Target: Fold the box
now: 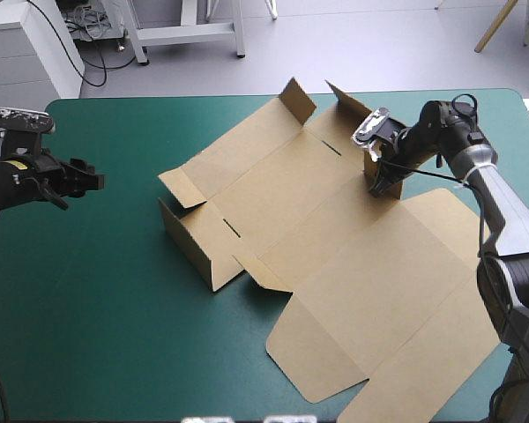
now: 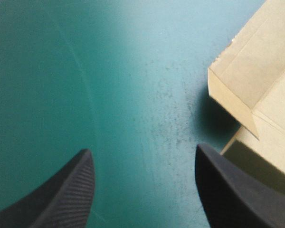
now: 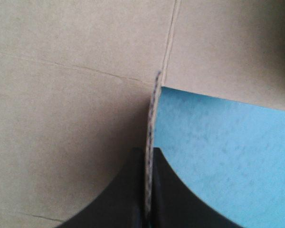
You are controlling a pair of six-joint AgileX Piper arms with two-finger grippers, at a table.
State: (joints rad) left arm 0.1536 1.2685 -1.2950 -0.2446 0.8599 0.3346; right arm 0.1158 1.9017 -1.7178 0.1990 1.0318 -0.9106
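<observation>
On the teal-green cover we've got the box at the middle, mostly flat, with its left wall raised. At the box's far right side the right gripper angles down, fingers pinching an upright edge of the box. Well left of the box, the left gripper hovers angled down, fingers spread.

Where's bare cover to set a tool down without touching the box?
Bare teal-green cover: the left side, from the left gripper to the raised left wall of the box. Crowded: the right half, covered by flat board, with the right gripper shut on a raised flap.
</observation>
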